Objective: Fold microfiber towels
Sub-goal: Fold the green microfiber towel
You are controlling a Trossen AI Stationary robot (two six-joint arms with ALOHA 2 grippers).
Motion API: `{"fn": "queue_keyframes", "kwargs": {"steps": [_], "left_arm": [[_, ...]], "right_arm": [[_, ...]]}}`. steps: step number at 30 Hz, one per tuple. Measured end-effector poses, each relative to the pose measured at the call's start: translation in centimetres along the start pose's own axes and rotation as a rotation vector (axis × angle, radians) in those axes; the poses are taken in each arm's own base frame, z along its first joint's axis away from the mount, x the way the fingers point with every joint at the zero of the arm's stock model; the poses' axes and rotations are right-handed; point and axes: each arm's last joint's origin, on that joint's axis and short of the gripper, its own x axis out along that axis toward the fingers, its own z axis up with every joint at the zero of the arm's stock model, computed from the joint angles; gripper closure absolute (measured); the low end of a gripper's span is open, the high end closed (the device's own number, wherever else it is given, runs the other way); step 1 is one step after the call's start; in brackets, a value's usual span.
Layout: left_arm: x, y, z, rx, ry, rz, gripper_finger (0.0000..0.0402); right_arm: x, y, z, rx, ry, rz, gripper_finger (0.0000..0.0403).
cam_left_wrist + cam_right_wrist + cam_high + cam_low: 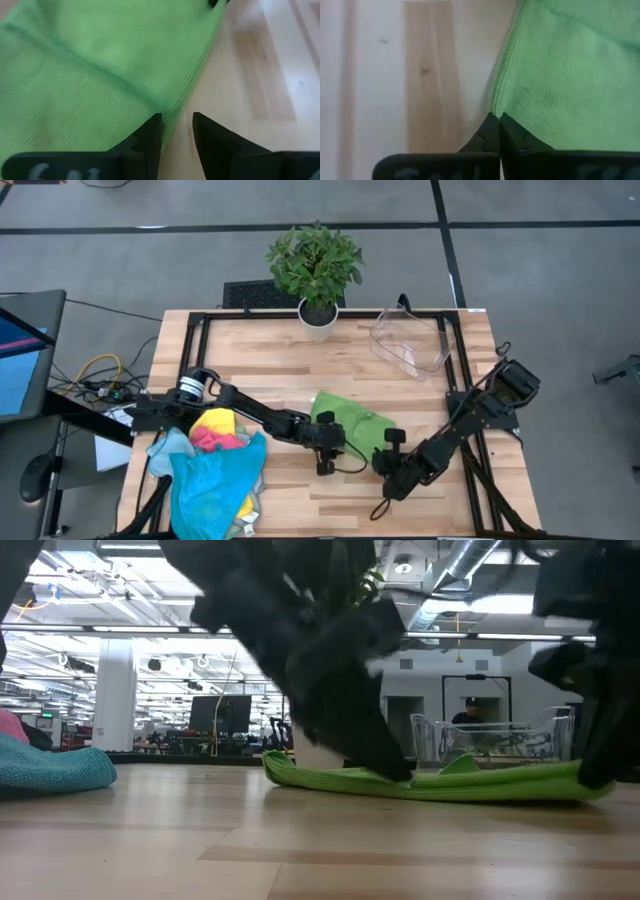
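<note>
Nearest my right wrist camera, the right gripper (pixel 494 120) has its jaws together, pinching a corner of the green towel (pixel 352 423). My left gripper (pixel 176 131) stands at the opposite near corner, jaws slightly apart astride the hem; I cannot tell whether they grip. That towel lies mid-counter (pixel 290 360), rumpled, folded over once. I judge the task barely started: the towel pile (pixel 215 470) waits unfolded at the left.
</note>
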Motion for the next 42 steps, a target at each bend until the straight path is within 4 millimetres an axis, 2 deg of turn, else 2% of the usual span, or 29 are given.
{"fn": "queue_keyframes", "kwargs": {"steps": [5,10,15,25,35,42], "left_arm": [[-3.1,0.3,2.0,0.006,-0.031,0.053,0.0331],[-4.7,0.4,2.0,0.038,0.017,0.155,0.0355],[-4.4,0.7,-0.1,0.004,0.085,0.191,0.0375],[-4.1,0.1,-2.9,-0.048,0.139,0.196,0.04],[-3.6,0.7,-4.5,-0.119,0.069,0.222,0.0401],[-3.7,0.7,-4.7,-0.146,0.048,0.224,0.0401]], "right_arm": [[-0.6,0.0,0.8,-0.046,-0.001,-0.024,0.037],[-0.9,-0.1,1.4,-0.088,-0.005,-0.036,0.0383],[-1.2,-0.7,2.7,-0.175,0.001,-0.065,0.0378],[-1.1,-3.1,6.0,-0.408,-0.023,-0.129,0.038],[-1.3,-5.7,10.1,-0.524,-0.105,-0.15,0.0376],[-1.4,-6.4,11.3,-0.569,-0.139,-0.12,0.0377]]}}
